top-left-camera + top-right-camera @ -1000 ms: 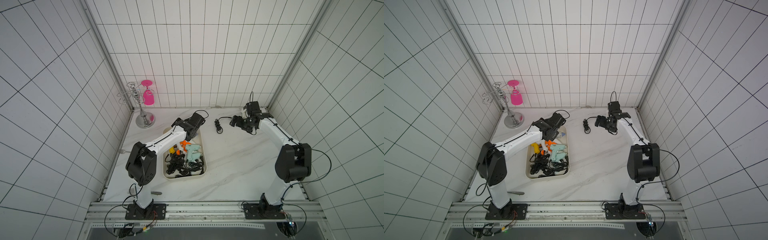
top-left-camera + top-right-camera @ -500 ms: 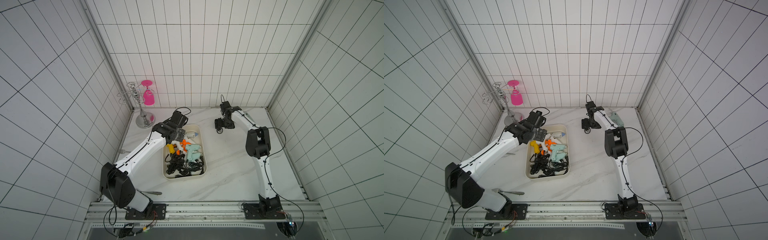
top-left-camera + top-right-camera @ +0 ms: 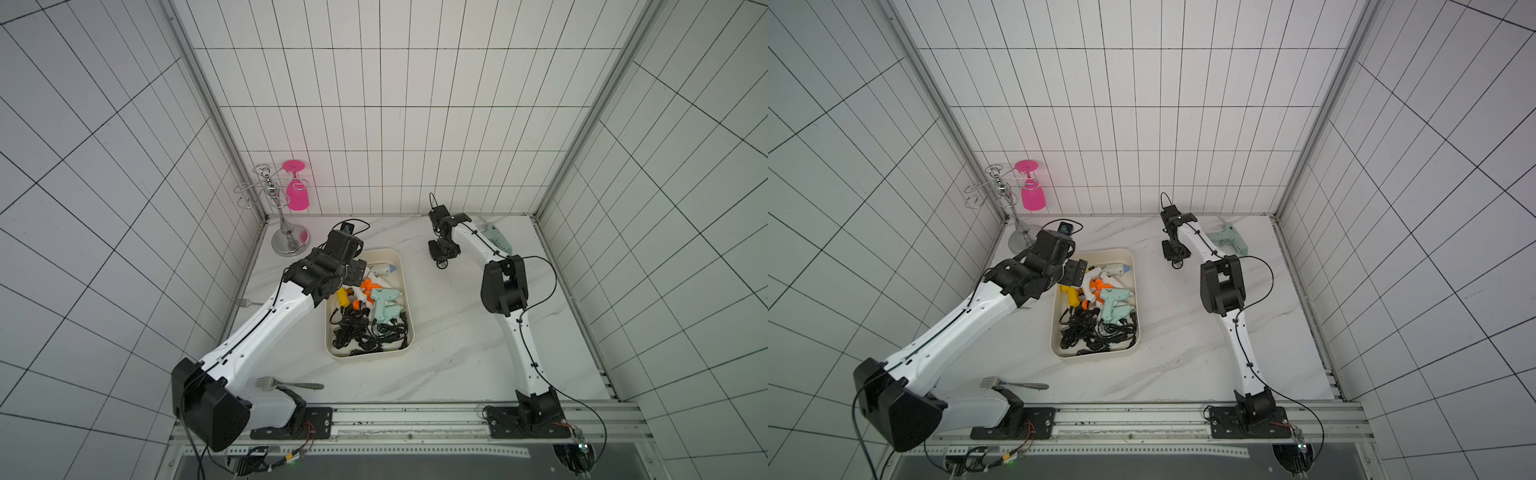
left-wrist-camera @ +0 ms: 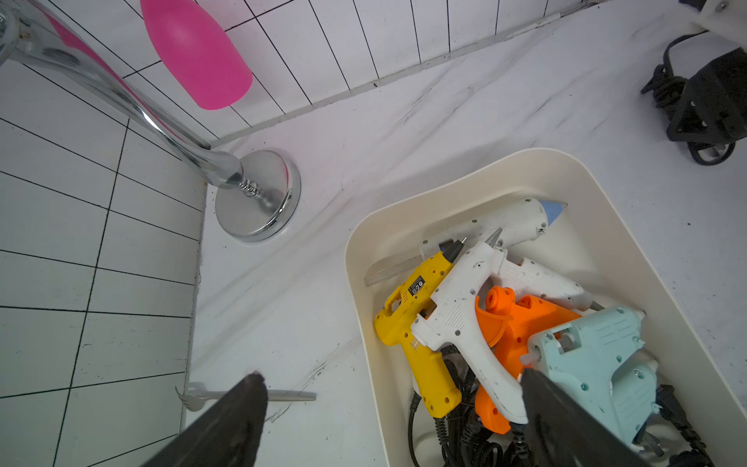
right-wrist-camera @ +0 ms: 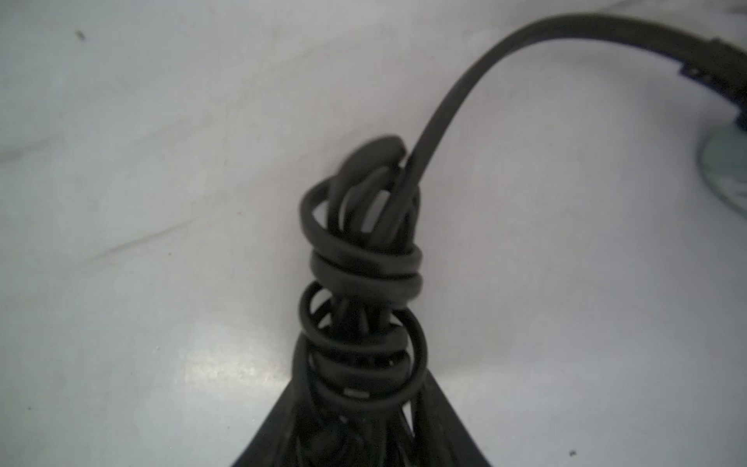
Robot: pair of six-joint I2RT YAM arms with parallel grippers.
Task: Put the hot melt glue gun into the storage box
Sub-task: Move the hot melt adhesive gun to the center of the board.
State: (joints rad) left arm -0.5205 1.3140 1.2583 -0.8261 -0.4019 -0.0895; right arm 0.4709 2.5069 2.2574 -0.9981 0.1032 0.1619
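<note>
1. Findings from both top views: I see the cream-white, shallow, round-cornered plastic storage box (image 3: pixel 370 354) (image 3: pixel 1096 354) left of centre on the white marble tabletop (image 3: pixel 457 357). It holds several glue guns above tangled black cords. The pale-green plastic hot melt glue gun (image 3: pixel 498 242) (image 3: pixel 1229 243) lies outside it, on the tabletop near the back right corner. It is partly hidden behind the right arm and well apart from the box.
2. Same views, arms: the left gripper (image 3: pixel 358 269) (image 3: pixel 1077 272) hangs over the box's back left corner, jaws spread wide, holding nothing. The right gripper (image 3: pixel 444 254) (image 3: pixel 1174 252) points down at a coiled black power cord (image 3: pixel 443 264) lying between box and gun. I cannot read its jaw width from here.
3. Left wrist view: the left gripper (image 4: pixel 390 376) shows two dark fingers (image 4: pixel 238 416) set far apart, one over bare tabletop, the other over the box. Inside the box lie a yellow glue gun (image 4: pixel 420 343), a white glue gun (image 4: pixel 465 319), an orange glue gun (image 4: pixel 521 319) and a pale-blue glue gun (image 4: pixel 598 356). A chrome glass rack (image 4: pixel 258 198) stands near the box, with a pink upside-down wine glass (image 4: pixel 198 52) hanging from it. A metal fork (image 4: pixel 246 394) lies by the tiled wall.
4. Right wrist view, blurred: the right gripper (image 5: pixel 364 428) has its jaws drawn narrow, clamped on the lower end of the power cord (image 5: pixel 364 275). One free strand runs off towards a pale-green shape at the frame edge, which I cannot identify.
</note>
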